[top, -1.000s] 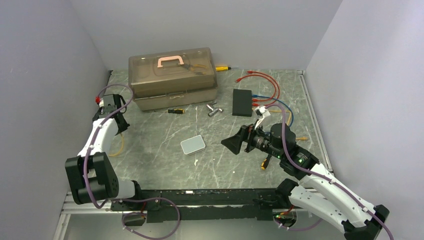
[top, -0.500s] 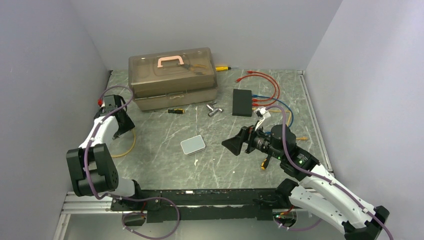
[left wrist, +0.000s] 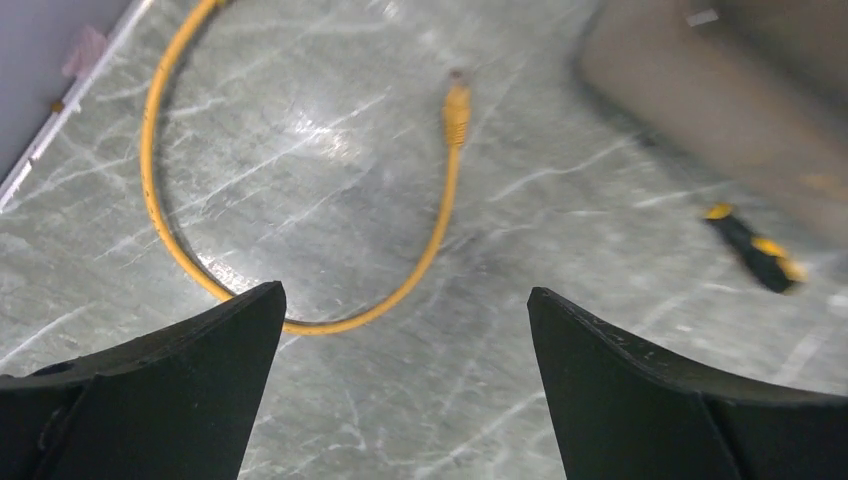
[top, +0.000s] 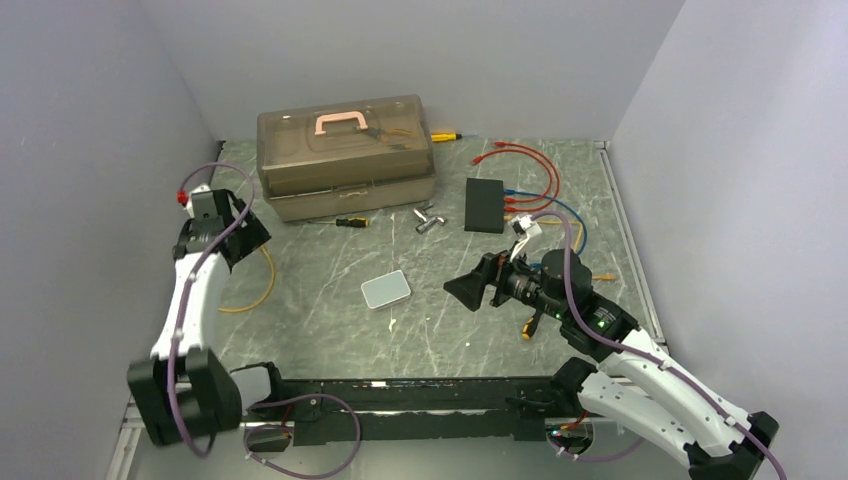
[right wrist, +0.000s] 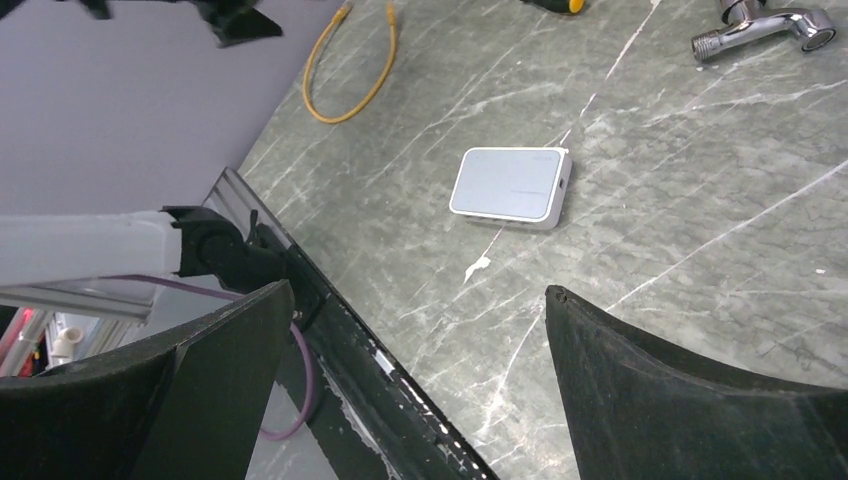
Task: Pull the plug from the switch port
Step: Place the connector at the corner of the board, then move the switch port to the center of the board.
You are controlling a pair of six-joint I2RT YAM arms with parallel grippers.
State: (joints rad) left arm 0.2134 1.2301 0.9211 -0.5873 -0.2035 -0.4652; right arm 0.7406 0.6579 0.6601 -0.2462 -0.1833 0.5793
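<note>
The switch point(top: 485, 204), a flat black box, lies at the back right of the table. Red cable ends point(top: 516, 201) and a blue one meet its right edge; how they sit in the ports is too small to tell. A loose yellow cable point(top: 256, 284) lies on the table at the left, its plug point(left wrist: 456, 100) free on the surface. My left gripper point(top: 236, 237) point(left wrist: 405, 290) hovers open above that cable, holding nothing. My right gripper point(top: 468, 289) point(right wrist: 420, 290) is open and empty near the table's middle, in front of the switch and pointing left.
A translucent brown toolbox point(top: 345, 155) stands at the back. A silver-grey box point(top: 386, 289) point(right wrist: 508, 185) lies mid-table. A black-and-yellow screwdriver point(top: 350, 222) point(left wrist: 760, 250) and a metal fitting point(top: 428, 218) lie before the toolbox. An orange-handled tool point(top: 530, 328) lies under the right arm.
My left gripper has gone from shut to open and lifted, leaving the yellow cable lying on the table. The right arm has not moved.
</note>
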